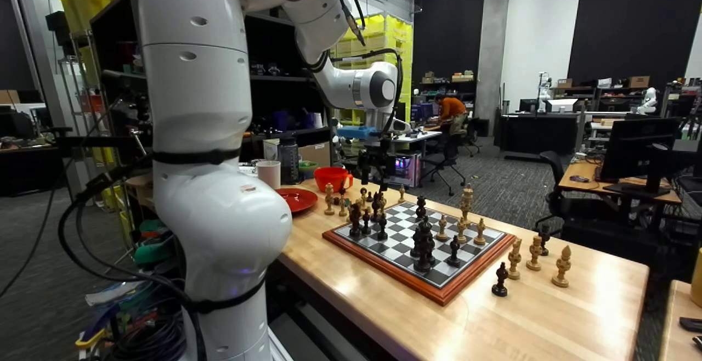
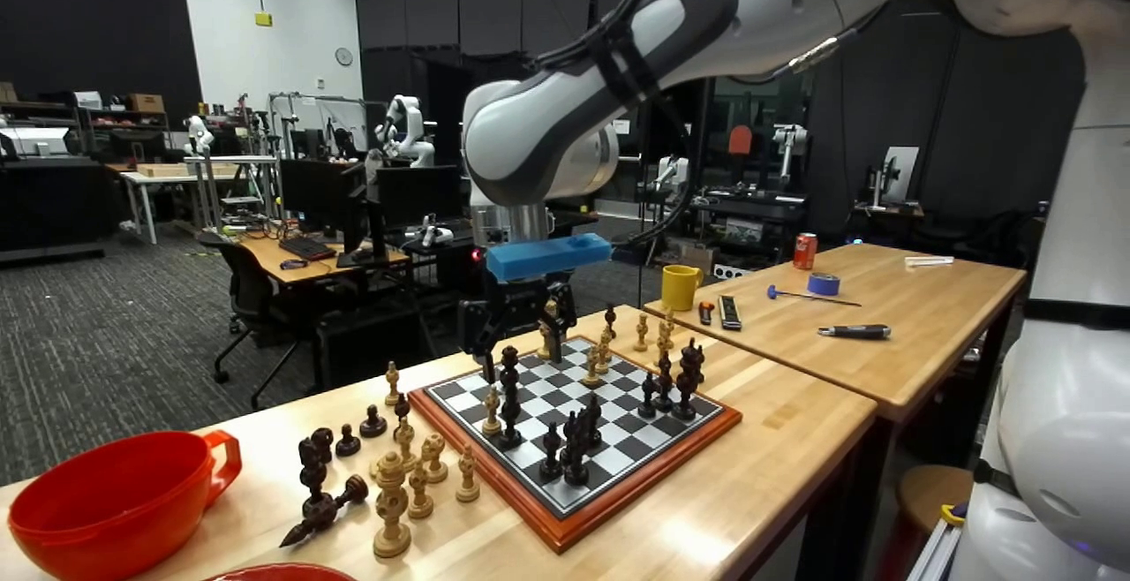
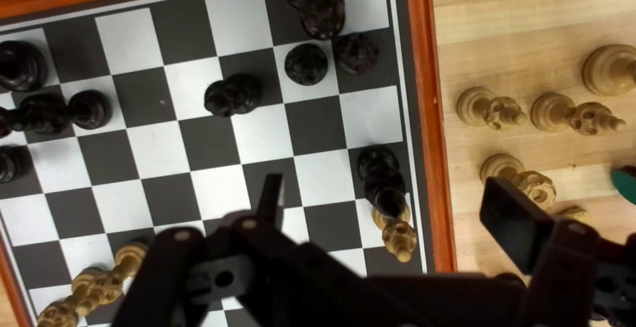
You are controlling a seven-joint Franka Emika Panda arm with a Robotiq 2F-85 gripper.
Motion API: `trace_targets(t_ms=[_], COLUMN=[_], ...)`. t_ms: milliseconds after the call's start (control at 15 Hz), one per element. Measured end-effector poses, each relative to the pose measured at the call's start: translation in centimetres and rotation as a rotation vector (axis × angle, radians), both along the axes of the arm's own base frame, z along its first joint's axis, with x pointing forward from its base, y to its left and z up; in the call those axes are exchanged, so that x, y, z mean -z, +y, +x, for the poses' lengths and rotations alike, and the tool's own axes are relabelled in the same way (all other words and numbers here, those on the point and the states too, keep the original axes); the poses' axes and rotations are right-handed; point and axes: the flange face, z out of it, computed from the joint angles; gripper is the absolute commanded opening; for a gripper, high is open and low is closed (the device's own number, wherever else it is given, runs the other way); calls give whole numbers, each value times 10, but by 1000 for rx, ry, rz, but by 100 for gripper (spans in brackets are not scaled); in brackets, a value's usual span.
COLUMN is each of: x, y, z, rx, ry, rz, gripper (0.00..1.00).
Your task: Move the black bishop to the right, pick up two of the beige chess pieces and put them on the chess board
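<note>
The chess board (image 1: pixel 444 295) lies on the wooden table; its border shows in an exterior view (image 2: pixel 565 528) and the wrist view (image 3: pixel 435 168). My gripper (image 1: pixel 374 181) is open and empty above one board edge, also seen here (image 2: pixel 523 367). In the wrist view its fingers (image 3: pixel 392 205) stand wide around a tall black piece (image 3: pixel 381 180) and a beige piece (image 3: pixel 399 237), both upright and below it. Other beige pieces stand on the board (image 1: pixel 480 232) and beside it (image 2: pixel 392 506) (image 3: pixel 497 111). Several black pieces (image 2: pixel 574 448) stand on the board; which is the bishop I cannot tell.
A red cup (image 2: pixel 115 506), a red plate (image 1: pixel 300 200) and a white mug (image 1: pixel 269 174) stand beyond one board side. A black piece (image 2: pixel 322 510) lies tipped near the cup. Beige pieces (image 1: pixel 562 268) stand past the opposite side. A second table holds a yellow mug (image 2: pixel 679 290).
</note>
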Motion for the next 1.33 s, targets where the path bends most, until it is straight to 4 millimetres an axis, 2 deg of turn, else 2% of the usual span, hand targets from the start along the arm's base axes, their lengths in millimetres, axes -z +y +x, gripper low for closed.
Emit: trace_targets(t_ms=[200,267,400,467,933,1067,1200,1333], x=[11,14,19,21,24,24,24,24], y=[0,0,0,1,1,2,3,4], z=[8,10,14,16,19,19,18,18], rx=[4,5,7,8,7,6,4,2], ry=[8,10,12,13,14,13,13,14], rz=[5,7,9,10,11,11,11,11], gripper=[99,75,72,67,12,0,5,5])
